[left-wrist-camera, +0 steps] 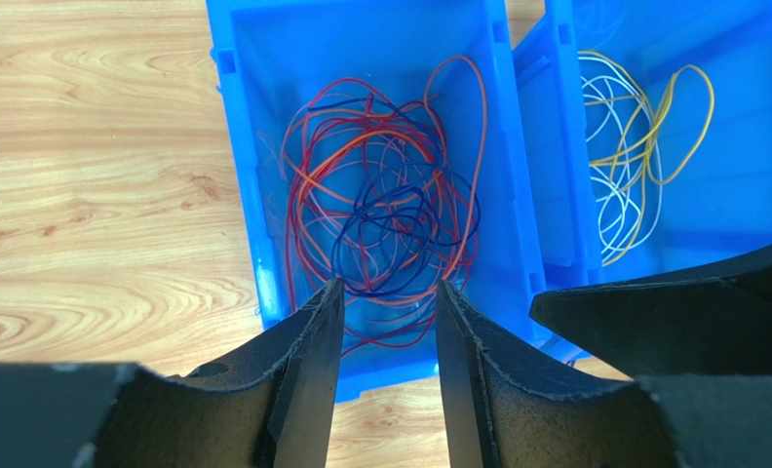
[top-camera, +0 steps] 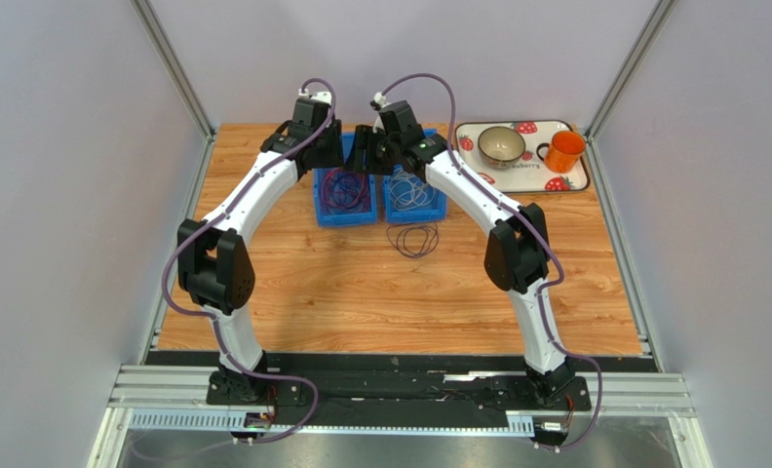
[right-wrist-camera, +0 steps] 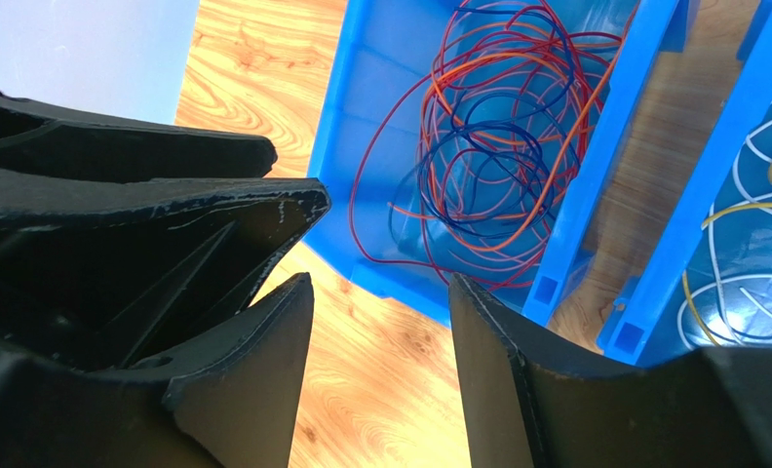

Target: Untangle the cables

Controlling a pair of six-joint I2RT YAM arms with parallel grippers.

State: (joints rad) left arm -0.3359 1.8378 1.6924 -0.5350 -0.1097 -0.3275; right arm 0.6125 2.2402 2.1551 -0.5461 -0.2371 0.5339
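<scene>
We see a wooden desk [top-camera: 361, 302]. Near the middle of its far edge stands a blue bin [top-camera: 346, 221], with a second blue bin [top-camera: 414, 212] just beside it. In the far right corner lies a strawberry-patterned tray [top-camera: 577, 181] carrying a pale bowl [top-camera: 501, 144] and an orange mug [top-camera: 564, 151].

Robotics lab test cell. A light wood-grain tabletop [top-camera: 361, 302] is boxed in left, right and far by plain pale grey wall panels [top-camera: 68, 195] on bare aluminium corner posts [top-camera: 177, 68], with a silver slotted aluminium rail [top-camera: 156, 388] along the near edge. A white-and-black jointed left arm [top-camera: 253, 195] and its matching right arm [top-camera: 478, 195] are mounted at that near edge. Props sit at the far side: blue plastic bins [top-camera: 346, 219] holding thin coloured cables [left-wrist-camera: 380, 195]. At far right is a strawberry-print tray [top-camera: 521, 183] with a beige bowl [top-camera: 502, 144] and an orange mug [top-camera: 563, 151].
</scene>
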